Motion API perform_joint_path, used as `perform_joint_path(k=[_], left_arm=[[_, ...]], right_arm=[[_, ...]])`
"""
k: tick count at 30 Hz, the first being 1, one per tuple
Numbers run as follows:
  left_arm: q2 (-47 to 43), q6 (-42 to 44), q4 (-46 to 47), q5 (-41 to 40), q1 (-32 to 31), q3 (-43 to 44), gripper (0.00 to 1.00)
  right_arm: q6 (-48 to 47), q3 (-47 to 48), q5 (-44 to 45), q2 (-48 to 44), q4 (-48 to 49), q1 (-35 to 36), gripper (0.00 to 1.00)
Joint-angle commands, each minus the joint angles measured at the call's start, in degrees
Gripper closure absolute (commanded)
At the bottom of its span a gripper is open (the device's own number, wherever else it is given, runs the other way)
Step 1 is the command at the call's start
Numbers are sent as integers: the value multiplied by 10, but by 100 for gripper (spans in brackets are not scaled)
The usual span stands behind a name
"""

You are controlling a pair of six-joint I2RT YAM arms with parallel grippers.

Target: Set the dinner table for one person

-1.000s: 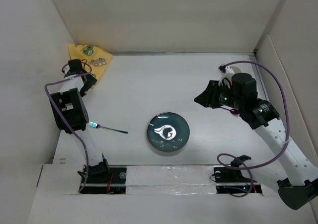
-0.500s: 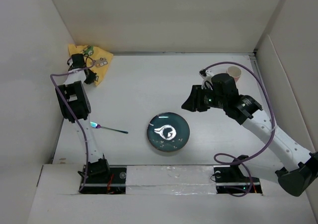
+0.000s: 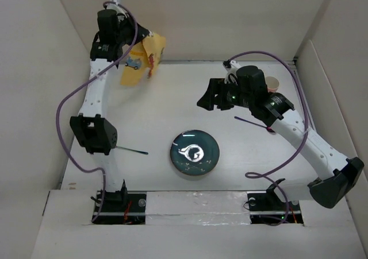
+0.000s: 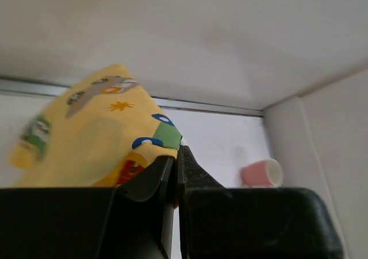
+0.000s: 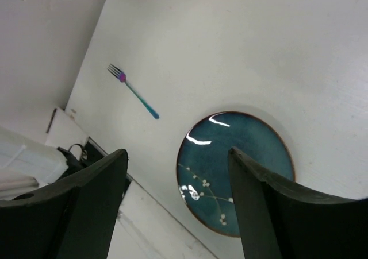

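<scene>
Left gripper (image 4: 176,155) is up high at the far left corner, fingers pinched tight on an edge of the yellow cloth (image 3: 144,57), which dangles from them; right gripper (image 5: 175,154) hovers over the dinner table (image 3: 172,98), that big white top, its 2 fingers spread wide with nothing between them; below sits 1 teal plate (image 3: 194,153), a fork (image 3: 131,150) apart on its left; a pink cup (image 4: 261,173) sits in the far right corner.

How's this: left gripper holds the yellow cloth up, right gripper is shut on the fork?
No: the right gripper is open; the right wrist view shows the fork lying on the table. The left gripper does hold the yellow cloth up.
</scene>
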Motion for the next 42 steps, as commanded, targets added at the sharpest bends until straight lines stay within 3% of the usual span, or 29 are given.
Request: perform_joint_path(k=[1, 7, 9, 12, 16, 23, 28, 31, 34, 35, 38, 42], left_arm=[[-90, -15, 7, 71, 0, -16, 100], [-184, 9, 82, 50, -12, -274, 100], [-193, 12, 119, 49, -20, -360, 100], [-189, 25, 127, 41, -60, -414, 100], [-160, 36, 133, 9, -122, -422, 100], [-117, 39, 114, -37, -132, -383, 100], [-76, 75, 60, -79, -132, -271, 100], [-52, 87, 33, -99, -132, -193, 100], [-27, 102, -4, -90, -132, -147, 84], [-26, 106, -12, -84, -132, -145, 72], [-43, 110, -11, -92, -132, -189, 56], [-82, 113, -23, -130, -125, -257, 51]], right_arm=[[-13, 52, 20, 25, 16, 4, 20], [-1, 33, 56, 60, 21, -1, 4], [1, 10, 77, 69, 31, -1, 4], [8, -25, 128, 80, 57, -8, 5], [36, -90, 155, 102, 71, -32, 9], [66, -135, 207, 152, 46, -33, 24], [88, -151, 215, 173, 53, -67, 35], [93, -141, 203, 197, 46, -86, 35], [88, -116, 195, 236, 42, -100, 29], [86, -108, 193, 261, 40, -100, 29], [84, -84, 183, 287, 44, -93, 28], [82, -56, 177, 312, 51, -82, 28]])
